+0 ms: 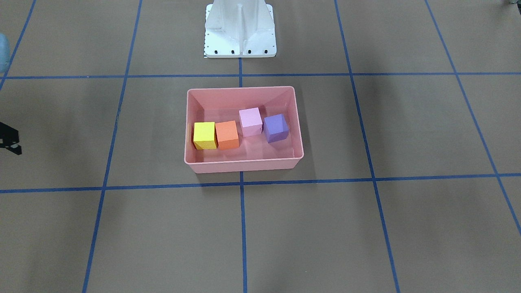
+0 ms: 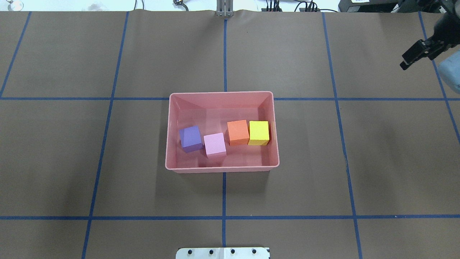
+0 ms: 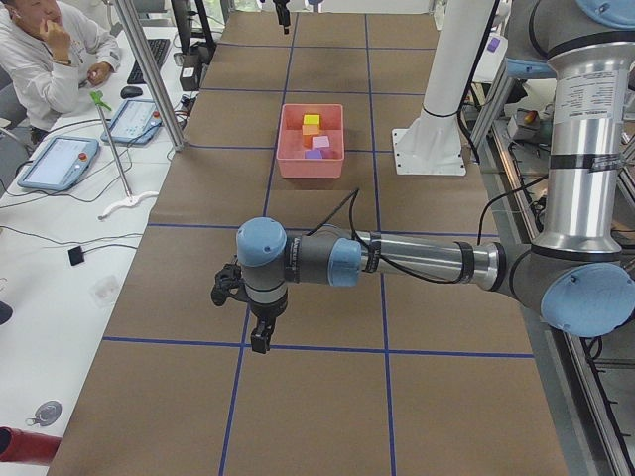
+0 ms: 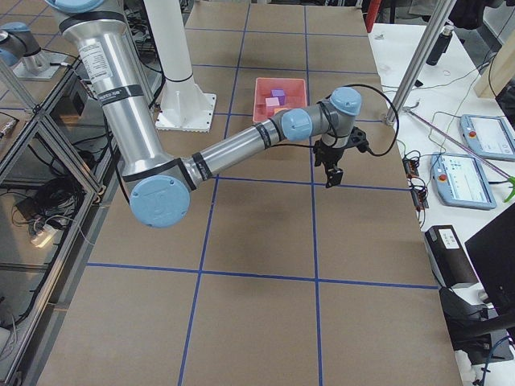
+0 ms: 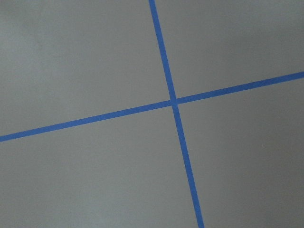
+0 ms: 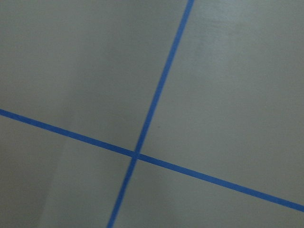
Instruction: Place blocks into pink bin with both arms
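Blocks (image 2: 238,132) in bin (image 2: 215,109), right gripper (image 2: 409,62) afar

Right hand (image 1: 10,140) is cut off at the edge.

Pink bin (image 1: 240,167), blue-taped brn table (image 1: 366,228)

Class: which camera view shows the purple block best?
Overhead exterior: the purple block sits large and unblocked in the pink bin. Front-facing shows it nearly as well; both side views show it tiny; the wrist views show only taped table.
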Available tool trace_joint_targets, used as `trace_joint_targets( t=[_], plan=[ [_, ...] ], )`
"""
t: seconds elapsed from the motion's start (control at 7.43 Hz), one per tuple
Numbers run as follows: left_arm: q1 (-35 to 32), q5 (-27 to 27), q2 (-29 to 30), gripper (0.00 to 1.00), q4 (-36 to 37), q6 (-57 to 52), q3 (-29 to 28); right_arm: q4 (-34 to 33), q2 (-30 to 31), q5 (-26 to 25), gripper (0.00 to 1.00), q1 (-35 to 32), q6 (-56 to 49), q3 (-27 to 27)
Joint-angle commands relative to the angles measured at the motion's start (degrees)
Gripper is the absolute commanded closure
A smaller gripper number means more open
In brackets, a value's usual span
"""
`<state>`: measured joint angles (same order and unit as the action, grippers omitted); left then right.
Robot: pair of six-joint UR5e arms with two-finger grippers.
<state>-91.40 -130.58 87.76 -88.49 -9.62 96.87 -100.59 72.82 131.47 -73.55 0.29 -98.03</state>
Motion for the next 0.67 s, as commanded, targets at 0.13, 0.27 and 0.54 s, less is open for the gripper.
trace_joint_targets(
  t=[0.13,0.27,0.54],
  plan=[
    [-0.62,-4.91,-4.42,0.0,0.34,0.48,4.01,0.48,9.68,-0.25,0.0,-7.9,-11.27,1.61],
    [-0.62,-7.74,-5.22,0.0,0.51,0.56,4.11,0.65,11.88,-0.34,0.0,-9.75,-12.32,1.96],
    [-0.53,-7.76,-5.31,0.0,0.34,0.39,4.47,0.65,16.28,-0.42,0.0,-13.44,-18.38,2.05]
  ],
)
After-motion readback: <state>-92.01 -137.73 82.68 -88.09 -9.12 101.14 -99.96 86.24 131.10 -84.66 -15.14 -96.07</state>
